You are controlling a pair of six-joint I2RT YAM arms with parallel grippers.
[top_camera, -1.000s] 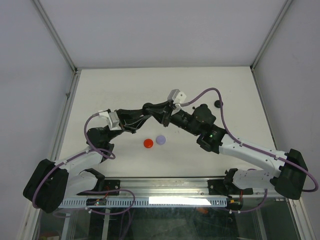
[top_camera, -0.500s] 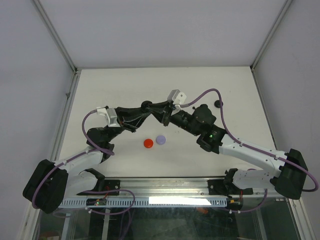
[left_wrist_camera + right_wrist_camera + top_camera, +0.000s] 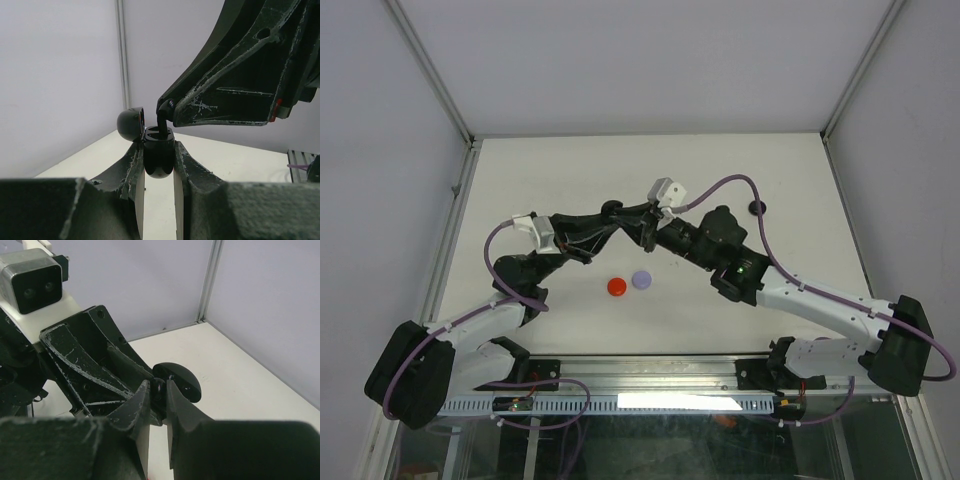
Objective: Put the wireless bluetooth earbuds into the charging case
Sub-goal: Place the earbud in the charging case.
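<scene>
Left wrist view, frame centre: nearest, my left pincer (image 3: 159, 167) clamps the open charging case (image 3: 159, 157), and just beyond my right pincer (image 3: 172, 107) pinches a black earbud (image 3: 162, 122), stem in its socket; next, I judge, press straight down, then release.

The left arm (image 3: 480, 320) and right arm (image 3: 820, 305) are showing white link covers just beyond the rail (image 3: 650, 382), bulky black housings at the rail's ends, and black links farther from it. Lilac cables (image 3: 761, 210) are looping along both. A bright white strip is showing on the rail. The left gripper (image 3: 159, 150) is showing black fingers (image 3: 131, 175) scuffed pale along their edges.
</scene>
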